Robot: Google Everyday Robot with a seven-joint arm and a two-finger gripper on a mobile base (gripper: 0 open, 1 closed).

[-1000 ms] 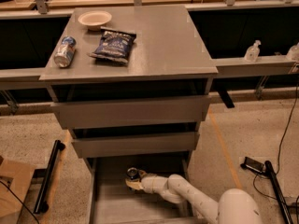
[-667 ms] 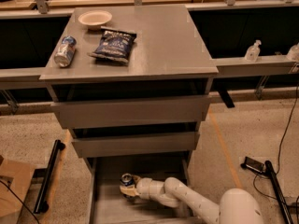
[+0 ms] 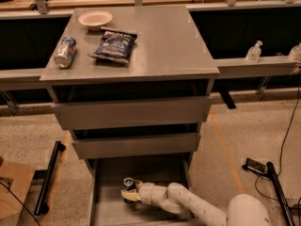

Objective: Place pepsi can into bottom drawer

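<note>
Bench with three grey drawers, seen from the front and above. The bottom drawer (image 3: 100, 207) is pulled out below the bench's front edge, its shallow tray open to view. The white arm (image 3: 190, 204) enters from the lower right and reaches leftward across the tray. The gripper (image 3: 130, 195) sits at the left of the tray's middle, inside the drawer. The pepsi can (image 3: 128, 186) stands upright at the gripper's tip with its silver top facing up. The jaws are opening around its lower body, so the can is being released; whether its base touches the drawer floor cannot be told. The middle drawer (image 3: 136, 145) and top drawer (image 3: 131, 113) are each drawn out slightly. On the bench top (image 3: 164, 41), a pale bowl (image 3: 95, 19) lies near the rear left corner. A dark blue chip bag (image 3: 114, 45) lies just in front of the bowl. A silver and light-blue can (image 3: 65, 52) lies on its side by the left edge.
</note>
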